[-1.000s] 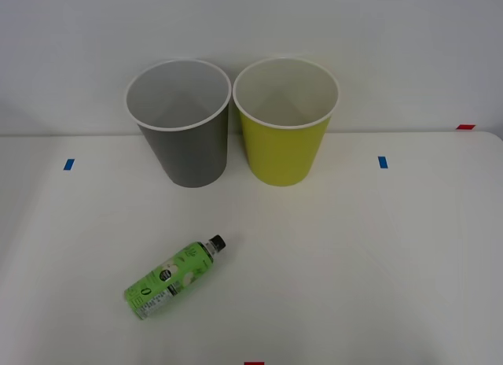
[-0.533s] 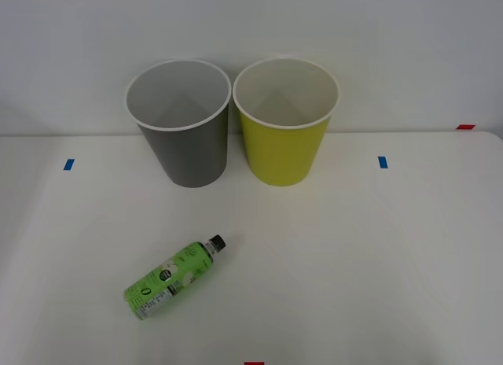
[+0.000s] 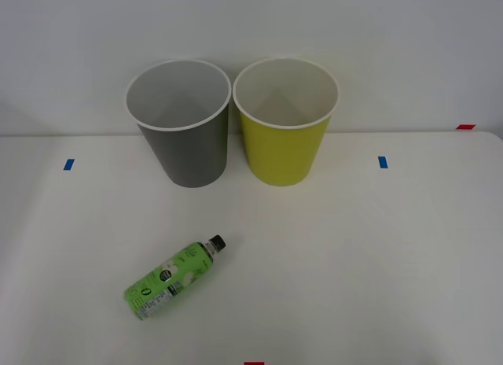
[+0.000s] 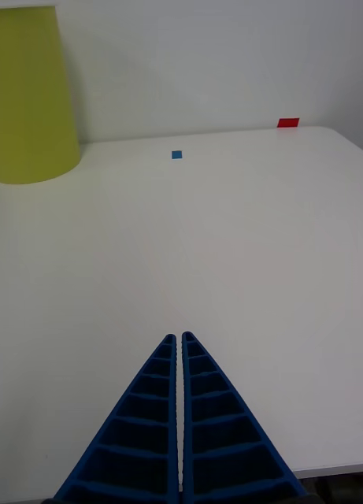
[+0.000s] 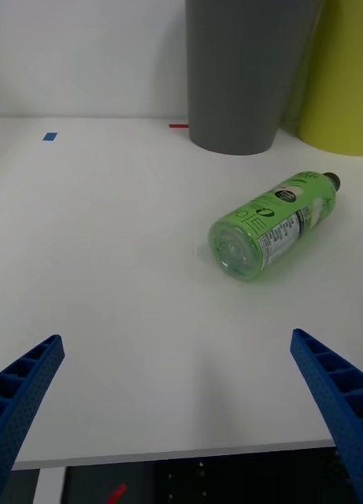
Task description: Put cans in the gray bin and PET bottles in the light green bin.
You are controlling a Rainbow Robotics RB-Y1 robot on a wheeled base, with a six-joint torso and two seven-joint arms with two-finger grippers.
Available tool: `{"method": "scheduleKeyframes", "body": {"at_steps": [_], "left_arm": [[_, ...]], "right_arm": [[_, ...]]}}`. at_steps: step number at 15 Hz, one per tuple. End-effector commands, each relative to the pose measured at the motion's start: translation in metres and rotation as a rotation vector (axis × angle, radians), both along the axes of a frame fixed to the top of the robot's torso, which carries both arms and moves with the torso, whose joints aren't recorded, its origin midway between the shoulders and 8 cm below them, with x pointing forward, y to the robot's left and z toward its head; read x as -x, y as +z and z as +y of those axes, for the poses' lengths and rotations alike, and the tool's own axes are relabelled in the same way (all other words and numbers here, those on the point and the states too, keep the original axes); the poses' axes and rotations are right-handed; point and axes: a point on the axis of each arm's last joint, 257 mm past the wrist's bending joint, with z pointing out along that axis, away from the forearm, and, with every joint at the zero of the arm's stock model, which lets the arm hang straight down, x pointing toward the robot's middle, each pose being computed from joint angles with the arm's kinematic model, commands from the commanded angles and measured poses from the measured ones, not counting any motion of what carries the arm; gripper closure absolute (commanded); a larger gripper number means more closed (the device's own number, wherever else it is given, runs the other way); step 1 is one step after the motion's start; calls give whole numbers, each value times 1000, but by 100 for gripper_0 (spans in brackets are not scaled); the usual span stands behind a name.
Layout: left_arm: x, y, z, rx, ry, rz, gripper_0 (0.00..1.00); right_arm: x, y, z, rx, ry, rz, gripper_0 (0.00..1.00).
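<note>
Fingers of the left gripper (image 5: 177,409) spread wide at the table (image 3: 393,263) edge; right gripper (image 4: 181,340) pressed shut. PET bottle (image 3: 173,277) lies on its side, cap toward the light green bin (image 3: 286,119), gray bin just beside it.

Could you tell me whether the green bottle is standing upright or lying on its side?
Lying on its side. The PET bottle rests lengthwise on the table, its black cap pointing toward the bins.

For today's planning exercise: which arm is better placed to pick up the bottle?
Probably the left. The bottle lies on the table's left, ahead of the open left end effector; the right end effector is shut.
</note>
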Motion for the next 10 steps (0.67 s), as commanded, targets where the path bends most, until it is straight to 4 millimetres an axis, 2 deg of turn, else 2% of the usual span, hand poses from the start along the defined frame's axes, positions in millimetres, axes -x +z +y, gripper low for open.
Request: {"method": "scheduleKeyframes", "body": {"at_steps": [1,3,5,8,10], "left_arm": [[-10,8,24,-5,-36,-1,0],[-16,5,45,-111,-56,30,0],[-22,3,53,-210,-101,34,0],[-30,5,55,-281,-194,38,0],[-43,8,54,-310,-258,31,0]], "right_arm": [[0,0,0,0,0,0,100],[0,0,0,0,0,0,100],[0,0,0,0,0,0,100],[0,0,0,0,0,0,100],[0,0,0,0,0,0,100]]}}
